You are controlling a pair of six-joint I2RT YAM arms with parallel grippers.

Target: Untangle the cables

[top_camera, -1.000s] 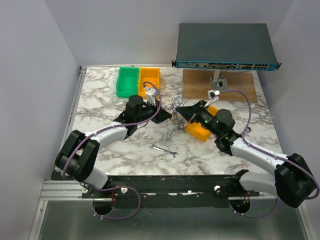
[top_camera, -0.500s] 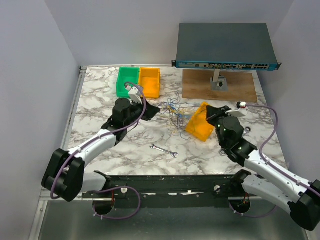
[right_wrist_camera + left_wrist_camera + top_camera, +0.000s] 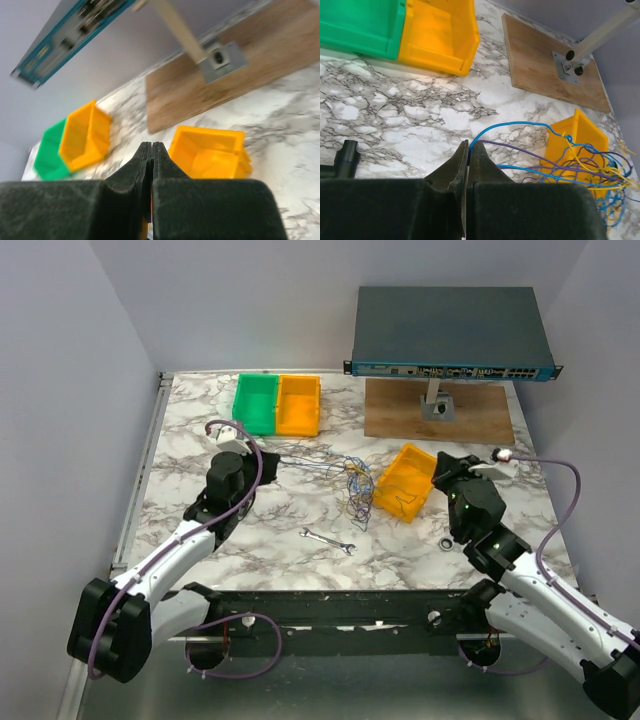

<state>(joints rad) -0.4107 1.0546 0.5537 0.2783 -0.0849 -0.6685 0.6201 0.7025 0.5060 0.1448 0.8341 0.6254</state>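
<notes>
The cables [image 3: 353, 485] are a tangle of thin blue, purple and yellow wires on the marble table, left of a small orange bin [image 3: 405, 492]. My left gripper [image 3: 272, 454] is shut on a blue and a purple wire, which stretch taut from its tips to the tangle. In the left wrist view the jaws [image 3: 469, 146] pinch these wires, and the tangle [image 3: 592, 167] lies over the small orange bin [image 3: 580, 137]. My right gripper [image 3: 440, 463] is shut just right of that bin. In the right wrist view [image 3: 151, 146] no wire shows between the jaws.
A green bin [image 3: 255, 403] and an orange bin [image 3: 299, 405] stand at the back. A wrench [image 3: 328, 540] lies in front of the tangle, and a washer [image 3: 447, 540] is near the right arm. A network switch [image 3: 450, 332] stands on a post over a wooden board [image 3: 440, 412].
My left gripper has pulled back to the left with wires in it, stretching them out. My right gripper has drawn back to the right, and the small orange bin has stayed about as it was.
</notes>
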